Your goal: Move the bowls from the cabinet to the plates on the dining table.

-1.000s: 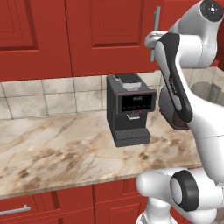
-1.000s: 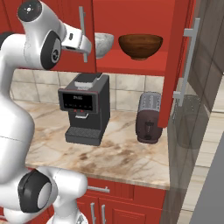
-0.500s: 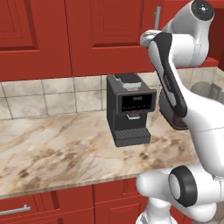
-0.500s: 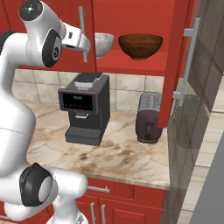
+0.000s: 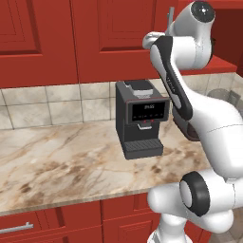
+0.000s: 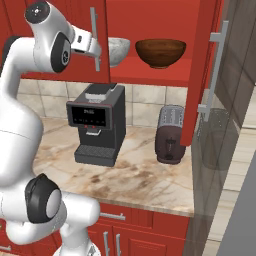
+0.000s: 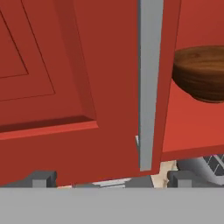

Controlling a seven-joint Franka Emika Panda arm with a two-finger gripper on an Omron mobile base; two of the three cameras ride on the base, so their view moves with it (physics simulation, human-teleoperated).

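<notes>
The red cabinet has its right door swung open and its left door shut. On its red shelf sit the bowls: a grey-white marbled bowl, half hidden behind the left door's edge, and a dark brown bowl to its right. My gripper is open, close in front of the left door's silver bar handle, with nothing between its fingers. The plates and the dining table are out of view.
A black coffee machine stands on the marble counter under the cabinet, with a dark toaster to its right. The open right door juts out over the counter's right end. Red drawer fronts run below.
The hand has shifted slightly to the left along the left door's front. The gripper stays open and the bowls have not moved.
</notes>
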